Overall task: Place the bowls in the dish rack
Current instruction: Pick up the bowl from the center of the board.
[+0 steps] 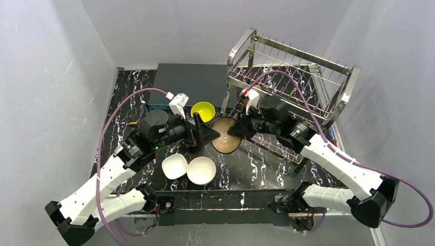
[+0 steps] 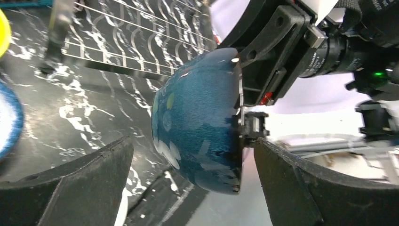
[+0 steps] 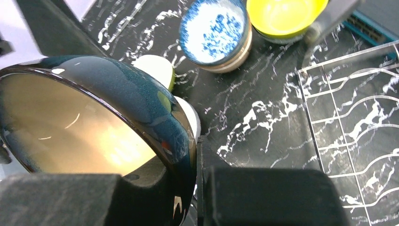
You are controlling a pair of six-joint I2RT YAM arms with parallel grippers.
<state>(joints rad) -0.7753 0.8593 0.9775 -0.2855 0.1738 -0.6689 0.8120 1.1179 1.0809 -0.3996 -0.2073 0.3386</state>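
Black marbled table carries everything. Dish rack, shiny wire, 2 tiers, stands at far R of table. Flat dark grey-blue box sits just L of it at the back.

Dark blue bowl, tan inside, is up on edge mid-table btwn the two arms. It's just in front of the rack's near-L corner, not in the rack, w/ the opening facing up and to the front.

Two white bowls sit side by side near the front edge. Yellow-green bowl is upright by the box. R wrist view also shows a blue-speckled bowl just beside the yellow one.

R pincer is narrow, clamped on the dark blue bowl's rim, one finger inside, one outside. L pincer is spread wide, fingers either side of that bowl, not gripping it
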